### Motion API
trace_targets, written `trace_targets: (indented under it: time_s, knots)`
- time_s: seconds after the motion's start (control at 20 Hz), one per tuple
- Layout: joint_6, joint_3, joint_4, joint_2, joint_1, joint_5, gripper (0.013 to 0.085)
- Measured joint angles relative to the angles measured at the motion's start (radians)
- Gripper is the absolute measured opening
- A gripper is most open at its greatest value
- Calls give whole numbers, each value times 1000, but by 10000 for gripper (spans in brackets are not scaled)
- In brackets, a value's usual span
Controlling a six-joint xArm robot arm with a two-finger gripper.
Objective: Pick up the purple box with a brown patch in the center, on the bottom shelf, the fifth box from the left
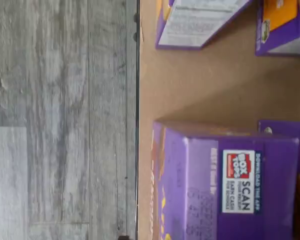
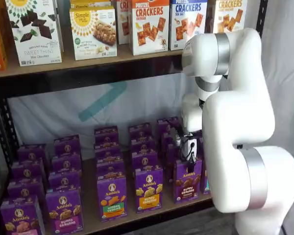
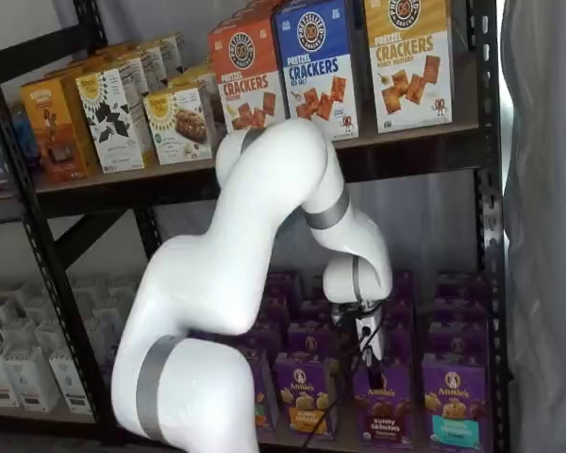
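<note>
Purple box (image 2: 187, 180) stands on the bottom shelf (image 2: 152, 211), hand (image 2: 189, 152) above.

Black metal rack (image 3: 486, 189) with wooden tiers; pale cloth backdrop (image 2: 112, 105) bearing a teal mark behind; grey wood-grain floor (image 1: 60, 100), apparently plank laminate, below.

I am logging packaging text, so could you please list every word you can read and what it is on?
"Annie's", "bunny grahams": the purple box, below the gripper.
"PRETZEL CRACKERS": orange carton on the upper shelf.
"BOX TOPS", "SCAN": purple carton top in the wrist view.
Smaller print: too blurred.
</note>
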Motion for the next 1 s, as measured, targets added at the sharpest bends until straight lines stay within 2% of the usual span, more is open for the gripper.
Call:
trace_targets:
  time_s: [0.1, 0.2, 0.55, 0.75, 0.8, 0.85, 0.95, 1.0]
  knots:
    - [26, -18, -30, 18, -1, 5, 850]
    - [34, -32, -39, 32, -2, 11, 850]
    - [10, -48, -9, 49, 2, 24, 850]
    - [-10, -38, 14, 50, 3, 1, 850]
    - [-13, -34, 18, 50, 3, -8, 810]
    - [-16, -32, 22, 49, 3, -14, 810]
    - [-26, -28, 33, 48, 4, -21, 730]
    - [-30, -27, 39, 48, 4, -23, 730]
